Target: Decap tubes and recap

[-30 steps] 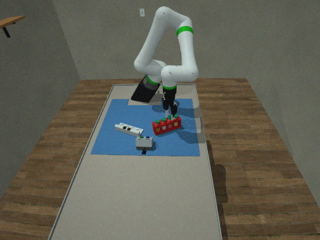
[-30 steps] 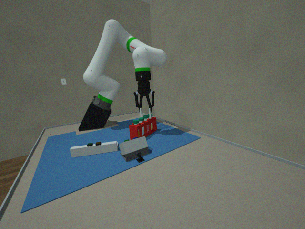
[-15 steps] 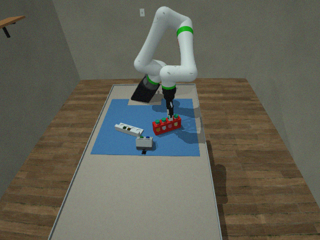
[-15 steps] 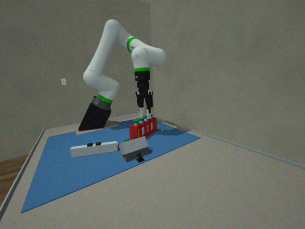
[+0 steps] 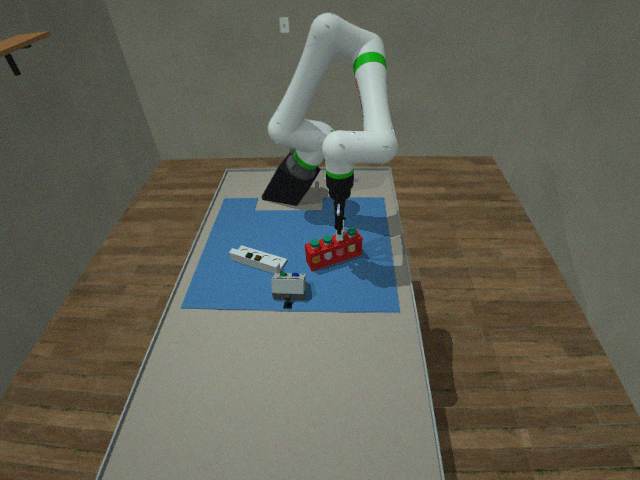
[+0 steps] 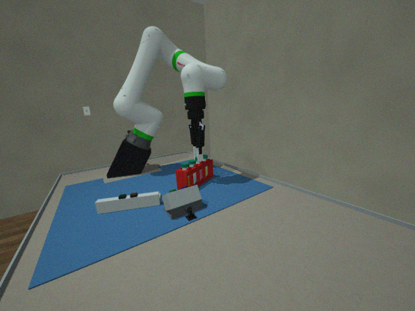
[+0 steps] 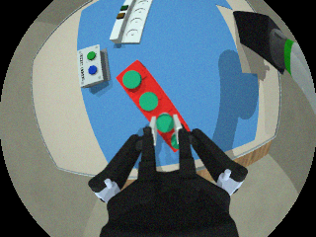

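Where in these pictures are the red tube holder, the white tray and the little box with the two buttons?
red tube holder (image 5: 316, 260): top view, its front face.
white tray (image 5: 247, 254): top view, its top near the lamps.
button box (image 5: 287, 285): top view, its grey top.
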### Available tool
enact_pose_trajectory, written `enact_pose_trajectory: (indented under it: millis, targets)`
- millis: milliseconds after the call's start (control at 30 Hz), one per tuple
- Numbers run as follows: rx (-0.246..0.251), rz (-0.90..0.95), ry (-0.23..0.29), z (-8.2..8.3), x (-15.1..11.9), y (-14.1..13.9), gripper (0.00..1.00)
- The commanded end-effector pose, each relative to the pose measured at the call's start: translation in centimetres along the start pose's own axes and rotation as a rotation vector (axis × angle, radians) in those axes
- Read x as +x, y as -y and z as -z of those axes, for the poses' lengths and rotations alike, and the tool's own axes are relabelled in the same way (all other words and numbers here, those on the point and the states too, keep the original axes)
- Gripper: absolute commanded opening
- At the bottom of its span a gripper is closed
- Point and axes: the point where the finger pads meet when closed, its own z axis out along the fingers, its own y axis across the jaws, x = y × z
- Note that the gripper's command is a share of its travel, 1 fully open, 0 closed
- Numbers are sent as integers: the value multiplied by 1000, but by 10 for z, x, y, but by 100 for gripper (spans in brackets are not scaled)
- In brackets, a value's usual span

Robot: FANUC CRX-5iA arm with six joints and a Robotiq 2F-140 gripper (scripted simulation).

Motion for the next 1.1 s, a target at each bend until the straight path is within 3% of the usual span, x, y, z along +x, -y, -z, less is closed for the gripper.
enact_pose_trajectory:
  millis: [0, 333, 667, 767, 1067]
  targets:
    - [0, -1, -2, 0, 0, 0, 0]
    - [0, -1, -2, 0, 0, 0, 0]
    - [0, 499, -2, 0, 0, 0, 0]
    - [0, 542, -2, 0, 0, 0, 0]
    - [0, 949, -2, 0, 0, 0, 0]
